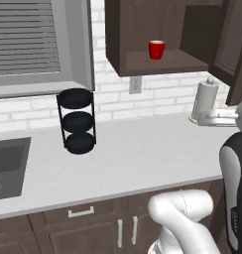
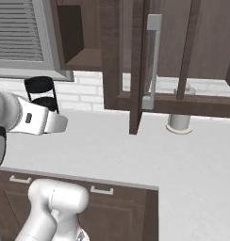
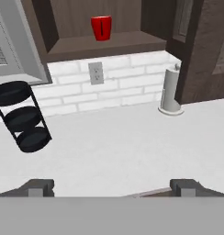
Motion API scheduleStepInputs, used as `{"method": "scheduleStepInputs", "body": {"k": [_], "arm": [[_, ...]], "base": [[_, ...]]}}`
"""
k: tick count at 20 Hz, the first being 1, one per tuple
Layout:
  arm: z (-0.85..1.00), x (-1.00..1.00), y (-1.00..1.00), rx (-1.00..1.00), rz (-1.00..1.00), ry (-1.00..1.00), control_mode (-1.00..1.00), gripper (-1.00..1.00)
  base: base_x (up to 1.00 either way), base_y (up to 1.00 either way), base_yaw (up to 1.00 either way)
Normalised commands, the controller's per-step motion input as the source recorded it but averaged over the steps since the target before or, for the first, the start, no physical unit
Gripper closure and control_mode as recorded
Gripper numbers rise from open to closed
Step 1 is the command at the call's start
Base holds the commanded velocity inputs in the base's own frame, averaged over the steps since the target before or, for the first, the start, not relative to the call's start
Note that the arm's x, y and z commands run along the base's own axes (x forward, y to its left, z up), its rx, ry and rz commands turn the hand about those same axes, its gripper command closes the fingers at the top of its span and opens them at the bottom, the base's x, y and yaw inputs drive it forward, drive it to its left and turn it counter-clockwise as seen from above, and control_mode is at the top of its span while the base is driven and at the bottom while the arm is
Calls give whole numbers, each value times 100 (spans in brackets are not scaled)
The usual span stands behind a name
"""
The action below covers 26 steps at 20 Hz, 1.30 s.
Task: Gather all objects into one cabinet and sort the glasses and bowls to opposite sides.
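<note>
Counted on site: one red mug on the cabinet shelf; one black three-tier rack; one paper towel roll; one wall outlet; one sink; one window blind.

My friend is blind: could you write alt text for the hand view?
A red mug stands alone on the shelf of an open wall cabinet, above a pale counter. A black three-tier rack stands left, a paper towel holder right.
</note>
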Motion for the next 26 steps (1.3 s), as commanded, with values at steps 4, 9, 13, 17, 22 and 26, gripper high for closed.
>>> {"method": "scheduleStepInputs", "body": {"k": [4,9,13,17,22,26], "arm": [[55,58,3,3,0,-8,-100,-100],[37,73,23,0,0,-1,-100,-100],[27,60,2,0,1,-4,-100,-100],[15,48,0,0,1,-17,-100,-100],[1,32,0,0,2,-22,-100,-100],[17,35,-1,0,0,-10,-100,-100]], "base": [[0,0,0],[0,0,0],[0,0,0],[0,0,0],[0,0,0],[0,0,0]]}}
